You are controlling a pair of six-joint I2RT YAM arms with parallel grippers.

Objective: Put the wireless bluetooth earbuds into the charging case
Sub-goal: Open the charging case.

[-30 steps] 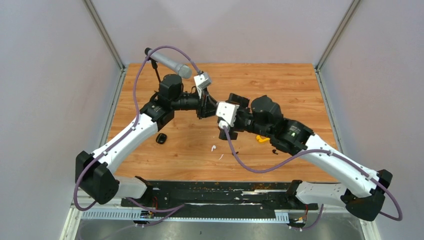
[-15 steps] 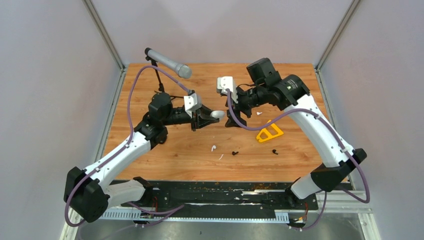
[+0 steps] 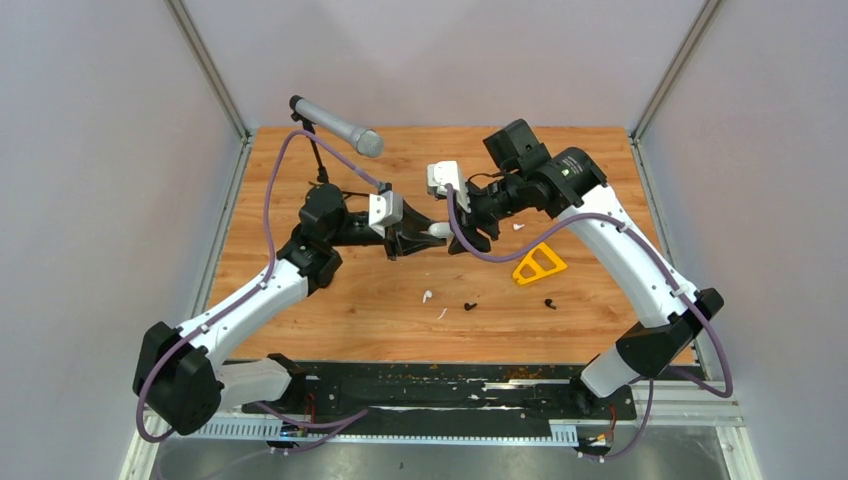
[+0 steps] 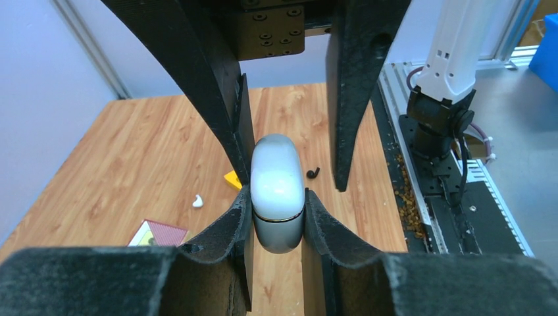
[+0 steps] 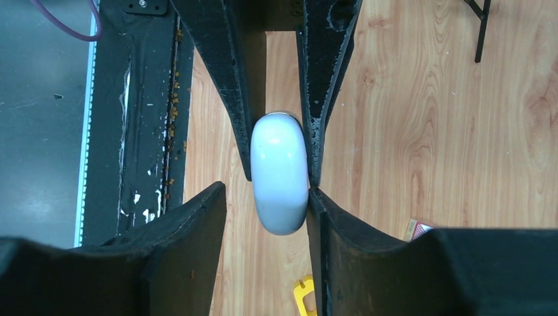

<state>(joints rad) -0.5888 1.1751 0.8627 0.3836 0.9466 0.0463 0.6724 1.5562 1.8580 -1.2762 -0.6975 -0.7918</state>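
My left gripper (image 3: pixel 426 232) is shut on the white charging case (image 3: pixel 437 229) and holds it above the table; in the left wrist view (image 4: pixel 277 201) the closed case (image 4: pixel 276 168) sits between both pads. My right gripper (image 3: pixel 459 237) is open and straddles the case's free end; in the right wrist view (image 5: pixel 266 192) one finger touches the case (image 5: pixel 279 158) and the other stands off it. On the table lie two white earbuds (image 3: pixel 427 296) (image 3: pixel 518 227) and two black earbuds (image 3: pixel 469 305) (image 3: pixel 549 302).
A yellow triangular piece (image 3: pixel 538 264) lies right of centre. A thin white sliver (image 3: pixel 442 313) lies near the front. A grey microphone (image 3: pixel 336 125) on a stand is at the back left. A small printed card (image 4: pixel 158 234) lies on the wood.
Both arms shifted a little and turned their wrists, still facing each other. In the last half second my right gripper moved left until its fingers came around the case held by the left gripper.
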